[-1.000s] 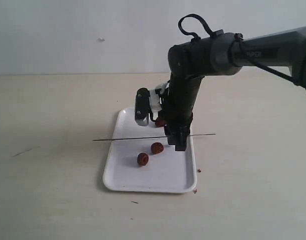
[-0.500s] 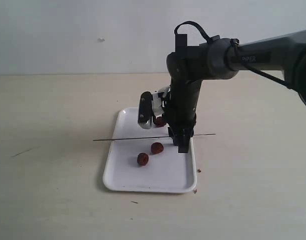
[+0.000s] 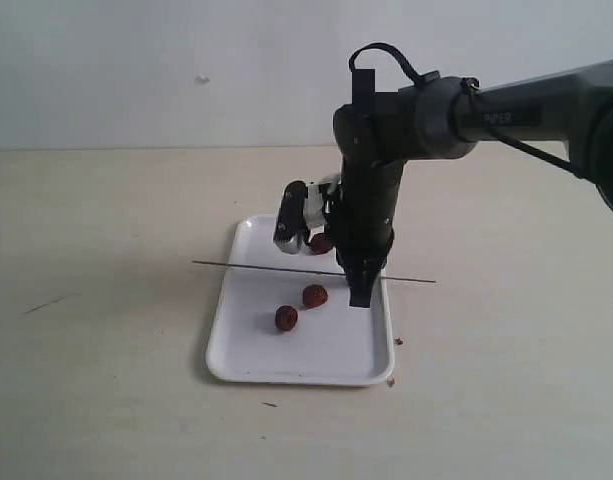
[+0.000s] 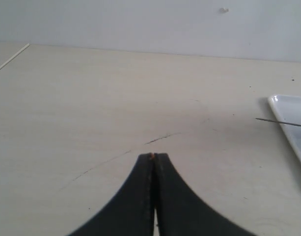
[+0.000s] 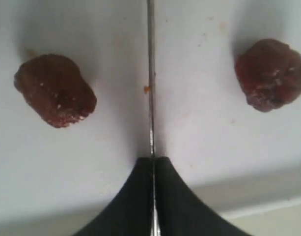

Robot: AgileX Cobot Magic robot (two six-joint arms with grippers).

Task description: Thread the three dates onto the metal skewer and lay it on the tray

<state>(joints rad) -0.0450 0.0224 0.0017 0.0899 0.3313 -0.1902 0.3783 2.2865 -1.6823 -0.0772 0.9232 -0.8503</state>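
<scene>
While my right gripper (image 3: 360, 288) pinches the thin grey metal skewer (image 3: 256, 267) tight, I should hold it level and aim squarely at one wrinkled reddish-brown date (image 3: 315, 296).

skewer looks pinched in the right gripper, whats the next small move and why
Probably raise the skewer a little above the tray, keeping it level. The right gripper is shut on it, nothing is threaded yet, and dates lie loose on the tray either side of the rod, so it likely needs clearance before its tip can be aimed at one.
</scene>
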